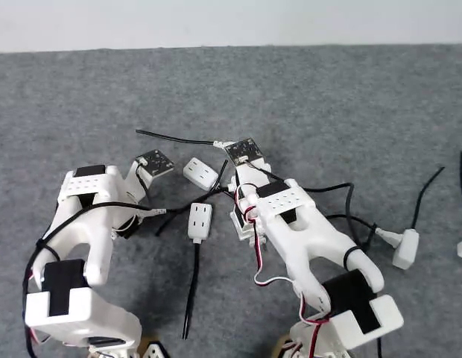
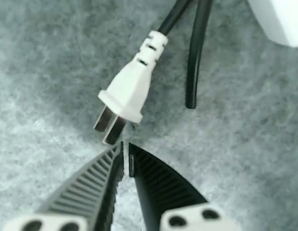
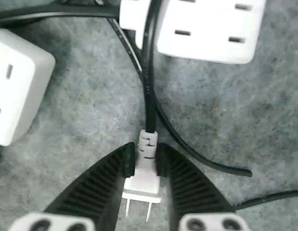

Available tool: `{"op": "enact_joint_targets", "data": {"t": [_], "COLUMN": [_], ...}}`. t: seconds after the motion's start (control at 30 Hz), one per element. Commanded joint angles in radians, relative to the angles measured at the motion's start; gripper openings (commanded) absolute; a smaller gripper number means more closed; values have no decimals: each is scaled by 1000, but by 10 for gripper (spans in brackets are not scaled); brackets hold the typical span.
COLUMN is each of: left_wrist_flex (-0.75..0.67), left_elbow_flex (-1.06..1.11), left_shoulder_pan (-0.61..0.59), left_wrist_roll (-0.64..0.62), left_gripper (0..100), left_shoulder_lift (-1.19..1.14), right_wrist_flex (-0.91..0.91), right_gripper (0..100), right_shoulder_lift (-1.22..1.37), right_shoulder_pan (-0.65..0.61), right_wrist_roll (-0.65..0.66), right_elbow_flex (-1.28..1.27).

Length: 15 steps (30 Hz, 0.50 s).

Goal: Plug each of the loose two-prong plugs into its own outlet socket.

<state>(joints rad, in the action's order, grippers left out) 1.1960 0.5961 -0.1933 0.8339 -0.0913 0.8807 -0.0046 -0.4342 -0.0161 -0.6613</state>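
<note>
Take the corded outlet block [image 1: 200, 221] as the marker. A loose white two-prong plug [image 2: 129, 91] lies on the grey carpet [image 1: 328, 97] just beside it on the left arm's side. Its prongs face the left gripper [image 2: 125, 153], which is closed to a sliver and holds nothing. On the block's other side the right gripper [image 3: 144, 150] is clamped on a second plug [image 3: 143, 175] by its body. A second outlet block [image 1: 200, 173] lies just beyond the marker.

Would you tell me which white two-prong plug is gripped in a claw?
The plug clamped in the right claw. The loose plug just ahead of the shut left claw lies ungripped on the carpet.
</note>
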Motion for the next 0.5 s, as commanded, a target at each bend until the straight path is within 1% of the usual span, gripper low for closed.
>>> {"op": "enact_joint_targets", "data": {"t": [0.0, 0.23, 0.3, 0.37, 0.47], "left_wrist_flex": [-17, -15, -15, -14, -14], "left_elbow_flex": [-4, -4, -4, -4, -4], "left_shoulder_pan": [-3, -3, -3, -3, -3], "left_wrist_roll": [-12, -12, -12, -12, -12], "left_gripper": [12, 12, 12, 12, 12], "left_shoulder_lift": [17, 17, 17, 17, 17], "right_wrist_flex": [-5, -38, -16, -1, 10], "right_gripper": [114, 113, 76, 7, 5], "right_shoulder_lift": [-16, 39, 73, 94, 94], "right_shoulder_pan": [-7, -13, -13, -13, -8], "right_wrist_roll": [-6, 14, 18, 18, 17], "right_elbow_flex": [46, 66, 103, 124, 133]}}
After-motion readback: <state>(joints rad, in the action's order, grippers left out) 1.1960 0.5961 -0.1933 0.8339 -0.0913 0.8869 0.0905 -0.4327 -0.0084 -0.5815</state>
